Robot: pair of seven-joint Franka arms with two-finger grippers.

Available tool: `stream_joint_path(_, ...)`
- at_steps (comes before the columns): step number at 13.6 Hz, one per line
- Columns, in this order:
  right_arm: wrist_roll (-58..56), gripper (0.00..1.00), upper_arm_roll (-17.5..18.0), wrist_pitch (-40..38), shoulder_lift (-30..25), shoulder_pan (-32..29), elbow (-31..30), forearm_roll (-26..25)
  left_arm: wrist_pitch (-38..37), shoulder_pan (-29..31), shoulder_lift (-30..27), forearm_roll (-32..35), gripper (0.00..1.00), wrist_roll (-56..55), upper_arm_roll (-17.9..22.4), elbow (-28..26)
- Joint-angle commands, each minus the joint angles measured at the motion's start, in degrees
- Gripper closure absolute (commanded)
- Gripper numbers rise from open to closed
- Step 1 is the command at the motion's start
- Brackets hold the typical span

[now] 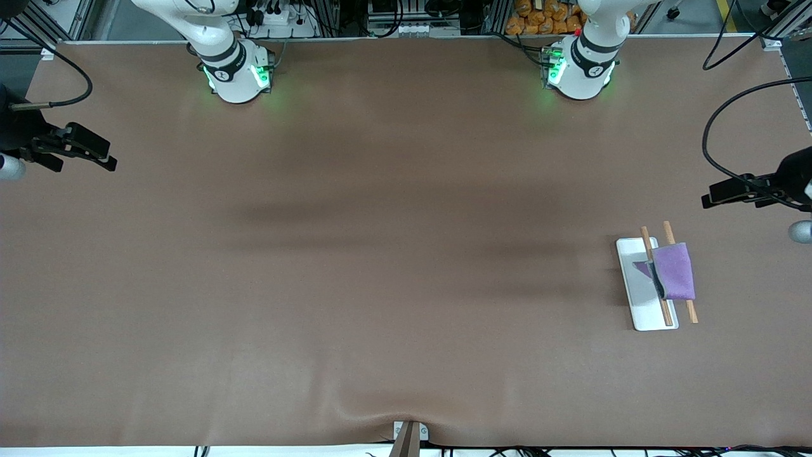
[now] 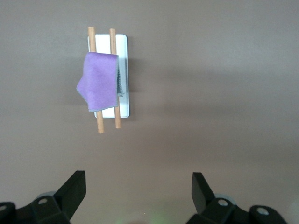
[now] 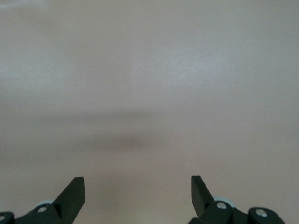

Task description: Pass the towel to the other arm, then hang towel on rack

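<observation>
Two claws, both wide open, empty | left claw (image 2: 138,186) over brown desk (image 1: 380,254), rack at its 11 o'clock | right claw (image 3: 138,186) over bare desk | small purple cloth towel (image 1: 674,271) draped over wooden rods of white-based rack (image 1: 642,304), toward left arm's end.

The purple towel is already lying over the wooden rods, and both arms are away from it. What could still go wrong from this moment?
1. The small purple cloth towel is draped over the two thin wooden rods of the white-based rack, with more of it apparently hanging on one side; it might slide off.
2. The left tool is open above the table with the rack in its view; if it moves back in, it could knock the light rack.
The right tool waits open over bare table.
</observation>
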Motion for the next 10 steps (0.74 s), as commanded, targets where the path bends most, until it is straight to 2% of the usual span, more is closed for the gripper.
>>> stream_joint_path(1,0.16,0.00,0.19,-0.51,0.70,-0.30,1.25,-0.62,3.44,-4.71,-7.50,3.53,0.00,-0.78,1.30,-7.42)
stream_joint_path(3,0.16,0.00,0.19,-0.59,0.70,-0.30,1.25,-0.62,6.18,-10.50,-10.68,3.19,0.00,-0.60,7.60,-11.74)
stream_joint_path(5,0.08,0.00,0.11,-0.59,0.70,-0.30,1.25,-0.62,6.89,-12.99,-13.23,3.19,0.00,-0.69,11.23,-14.81)
stream_joint_path(8,-0.01,0.00,0.11,-0.59,0.70,-0.30,1.25,-0.54,9.09,-12.99,-18.33,2.66,0.00,-0.87,11.86,-20.96)
stream_joint_path(10,-0.01,0.00,0.11,-0.68,0.70,-0.30,1.25,-0.54,9.97,-13.25,-19.39,2.66,0.00,-1.31,12.21,-21.95)
